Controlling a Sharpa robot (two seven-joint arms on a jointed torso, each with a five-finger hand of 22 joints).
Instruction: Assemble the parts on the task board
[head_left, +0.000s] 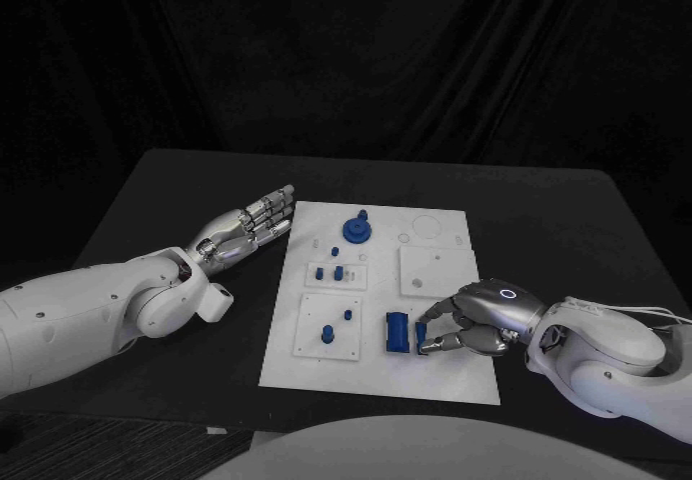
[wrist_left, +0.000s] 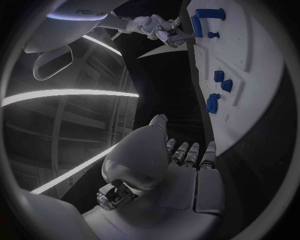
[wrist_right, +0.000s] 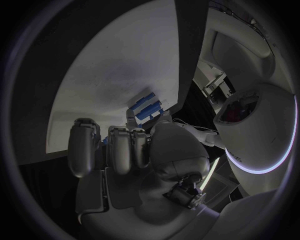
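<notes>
Left hand is hovering above the table just off the board's left edge, fingers straight and apart, holding nothing; it's parked, keep it there so it isn't crowding the board.

On the board, left to right: a round part with a stub is standing near the far edge, two small pegs are sitting nearer, another pair nearer again. The long block is lying toward the board's near right.

Right hand is curling in at the board's right edge, fingertips pinching a small blue piece right beside the block; whether it's touching the block, can't tell.

Likely step: seating that piece against or into the block. Advice: keeping the pinch light and low, squaring the piece parallel to the block before pressing, pushing straight down not sideways so the block isn't skating across the board. If it binds, back off and realign, not forcing.
</notes>
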